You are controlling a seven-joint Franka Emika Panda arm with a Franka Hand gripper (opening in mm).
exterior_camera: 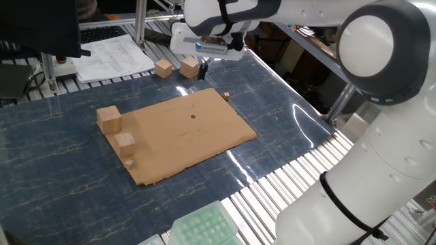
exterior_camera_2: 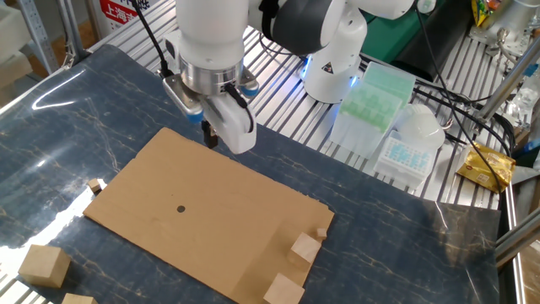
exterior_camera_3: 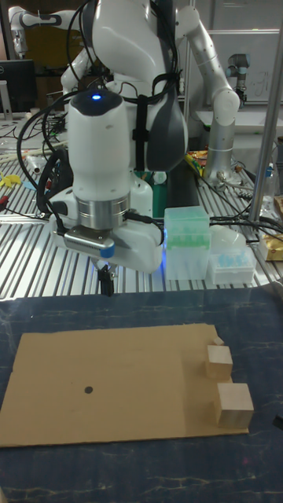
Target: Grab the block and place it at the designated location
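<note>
The block (exterior_camera: 226, 96) is a tiny tan cube on the blue table, just off the far corner of the brown cardboard sheet (exterior_camera: 204, 139); in the other fixed view the block (exterior_camera_2: 94, 186) lies at the sheet's left corner. The designated location, a dark dot (exterior_camera: 193, 116) (exterior_camera_2: 180, 209) (exterior_camera_3: 88, 388), is bare. My gripper (exterior_camera: 202, 72) (exterior_camera_2: 212, 137) (exterior_camera_3: 105, 284) hangs above the sheet's edge, well above the table and apart from the block. Its dark fingers are together with nothing visible between them.
On one end of the sheet rest a large cube (exterior_camera: 109, 118), a medium cube (exterior_camera: 125, 142) and another tiny cube (exterior_camera: 128, 163). Two more cubes (exterior_camera: 163, 68) (exterior_camera: 190, 67) stand behind the gripper. A green tip rack (exterior_camera_2: 371, 93) and plastic boxes sit by the robot's base.
</note>
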